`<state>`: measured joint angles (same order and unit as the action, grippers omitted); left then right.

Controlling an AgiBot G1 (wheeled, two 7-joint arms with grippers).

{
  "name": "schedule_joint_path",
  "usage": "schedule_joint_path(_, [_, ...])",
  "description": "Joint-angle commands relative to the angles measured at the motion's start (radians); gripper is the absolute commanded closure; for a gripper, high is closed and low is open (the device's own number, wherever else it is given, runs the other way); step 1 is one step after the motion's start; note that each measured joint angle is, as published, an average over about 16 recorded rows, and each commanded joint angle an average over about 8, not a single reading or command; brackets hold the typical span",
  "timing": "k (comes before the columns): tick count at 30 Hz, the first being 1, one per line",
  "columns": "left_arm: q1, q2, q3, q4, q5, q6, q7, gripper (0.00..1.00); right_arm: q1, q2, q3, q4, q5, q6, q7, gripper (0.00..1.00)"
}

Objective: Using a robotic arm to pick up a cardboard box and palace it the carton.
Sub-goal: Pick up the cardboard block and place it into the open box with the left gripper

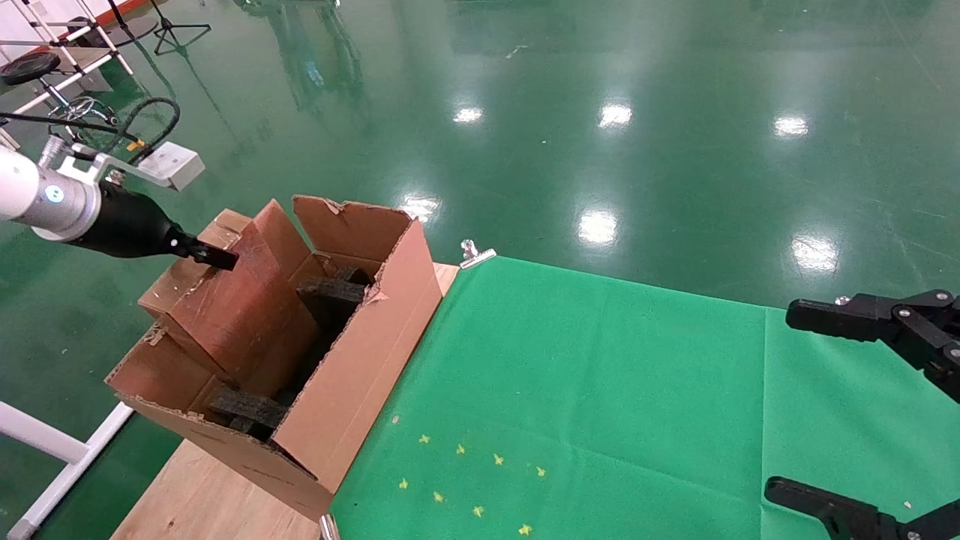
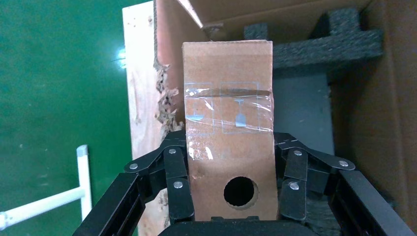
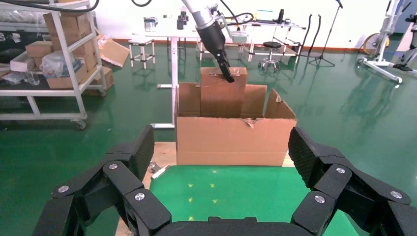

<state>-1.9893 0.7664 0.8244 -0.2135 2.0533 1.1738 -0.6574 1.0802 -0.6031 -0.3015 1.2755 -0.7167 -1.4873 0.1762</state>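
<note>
Two end effectors show, and only ours on the left (image 2: 229,206) works: its black linked fingers (image 2: 178,184) clamp the cardboard box (image 2: 228,132) by its long sides, holding it upright so that it can drop between the carton (image 1: 352,390)'s tall flaps. We hang the box over the carton's opening, its lower end already inside. Glossy clear tape bands its matte brown face above a round hole; black foam blocks (image 1: 334,289) line the ragged carton. Our right end effector (image 3: 214,196) idles over the green-covered desk (image 1: 600,390), spread wide.

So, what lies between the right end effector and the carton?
Only bare green cloth with small yellow marks, seen in head and right wrist views, between right end effector and carton.
</note>
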Motion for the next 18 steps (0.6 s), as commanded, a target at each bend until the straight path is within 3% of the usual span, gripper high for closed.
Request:
schedule_joint_path(1, [0.004,0.013,0.003,0.038,0.005,-0.025,0.018,1.0,0.0,0.0,0.0,0.0,0.0,0.0,0.0,0.0])
schedule_joint_path(18, [0.108,0.069,-0.017,0.166,-0.021,-0.317,0.091,1.0,0.0,0.0,-0.001,0.0,0.001,0.0,0.0,0.0])
